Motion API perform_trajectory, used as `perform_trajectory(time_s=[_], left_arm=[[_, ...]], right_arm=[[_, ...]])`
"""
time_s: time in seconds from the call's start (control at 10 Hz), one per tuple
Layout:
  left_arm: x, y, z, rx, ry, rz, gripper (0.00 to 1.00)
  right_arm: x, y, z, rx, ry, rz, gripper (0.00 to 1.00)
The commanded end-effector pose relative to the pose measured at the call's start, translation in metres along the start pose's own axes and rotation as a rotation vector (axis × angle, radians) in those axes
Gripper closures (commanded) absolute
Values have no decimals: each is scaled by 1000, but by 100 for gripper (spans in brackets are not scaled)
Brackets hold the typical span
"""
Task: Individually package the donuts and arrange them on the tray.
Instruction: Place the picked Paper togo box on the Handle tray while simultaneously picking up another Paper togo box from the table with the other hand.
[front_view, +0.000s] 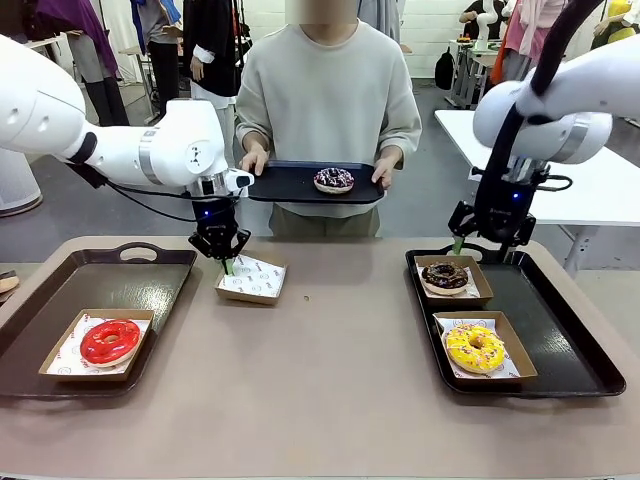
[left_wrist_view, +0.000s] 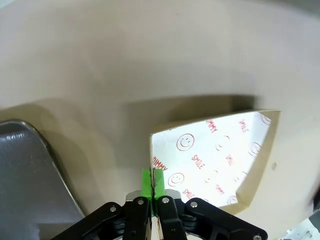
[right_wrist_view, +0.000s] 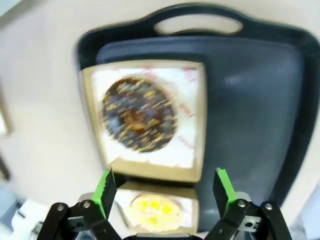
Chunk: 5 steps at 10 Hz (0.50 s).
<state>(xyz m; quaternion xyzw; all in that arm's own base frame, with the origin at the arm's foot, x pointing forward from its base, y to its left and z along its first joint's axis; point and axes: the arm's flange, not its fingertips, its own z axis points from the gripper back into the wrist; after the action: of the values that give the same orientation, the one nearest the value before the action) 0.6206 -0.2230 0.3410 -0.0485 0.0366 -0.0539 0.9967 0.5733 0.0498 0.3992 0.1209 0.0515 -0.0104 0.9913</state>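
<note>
Cardboard boxes (front_view: 252, 279) four; donuts (front_view: 110, 341) four, three boxed, one on person's tray (front_view: 290, 185). Left gripper (front_view: 228, 266) pinching empty box's edge. Right gripper (front_view: 490, 245) wide, empty.

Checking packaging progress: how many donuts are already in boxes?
3: red donut on left tray; chocolate donut and yellow donut on right tray.

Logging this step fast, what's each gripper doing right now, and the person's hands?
Left gripper: shut on the empty paper box wall.
Right gripper: open, holding nothing, above the right tray.
Person's hands: holding a dark tray with the purple-white donut.
</note>
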Motion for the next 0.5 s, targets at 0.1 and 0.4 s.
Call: perform_trajectory(time_s=[0.1,0.4], left_arm=[[-14,-11,61,-79,37,-39,100],[-10,-32,109,-25,44,20,100]], right_arm=[[-65,-50,47,428,39,99,0],[-121,-123,69,718,-57,94,0]])
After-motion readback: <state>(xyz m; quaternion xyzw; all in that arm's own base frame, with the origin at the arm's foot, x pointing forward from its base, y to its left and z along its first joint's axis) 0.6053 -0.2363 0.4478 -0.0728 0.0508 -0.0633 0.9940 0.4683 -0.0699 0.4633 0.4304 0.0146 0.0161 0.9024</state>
